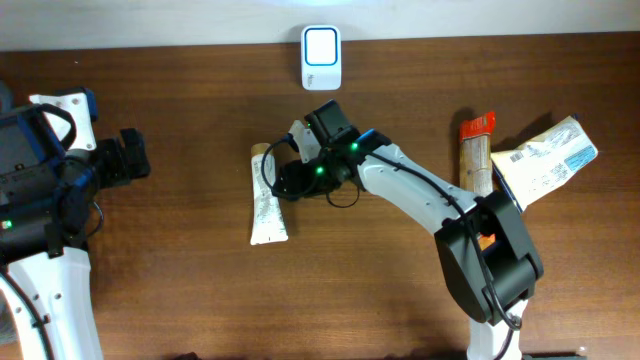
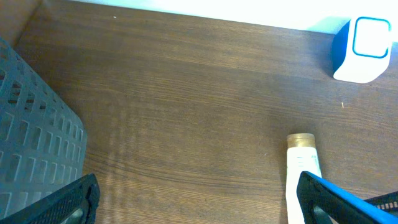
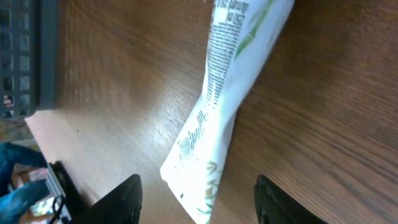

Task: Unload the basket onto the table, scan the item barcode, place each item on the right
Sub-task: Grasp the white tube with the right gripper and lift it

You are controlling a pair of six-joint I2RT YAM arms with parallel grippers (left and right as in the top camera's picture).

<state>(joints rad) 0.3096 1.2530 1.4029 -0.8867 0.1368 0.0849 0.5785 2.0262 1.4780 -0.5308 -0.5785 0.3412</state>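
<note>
1. Tube [image 1: 266,205] lies flat on the table [image 1: 180,290], left of centre; its long axis runs roughly toward and away from the scanner [image 1: 321,58], cap end nearer the scanner, crimped end nearer the robot
2. Right fingers [image 3: 124,199] stand apart, still well above the tube, clamped on nothing; in the wrist view the tube runs straight ahead of them, but a close here would catch nothing
3. Left fingers [image 2: 336,199] spread wide and empty, well apart from the tube; the right arm is the nearer
4. Count: one tube; one scanner; two packets at the right, one orange-ended [image 1: 477,150], one white and blue [image 1: 548,155]; one grey crate [image 2: 31,124]
</note>
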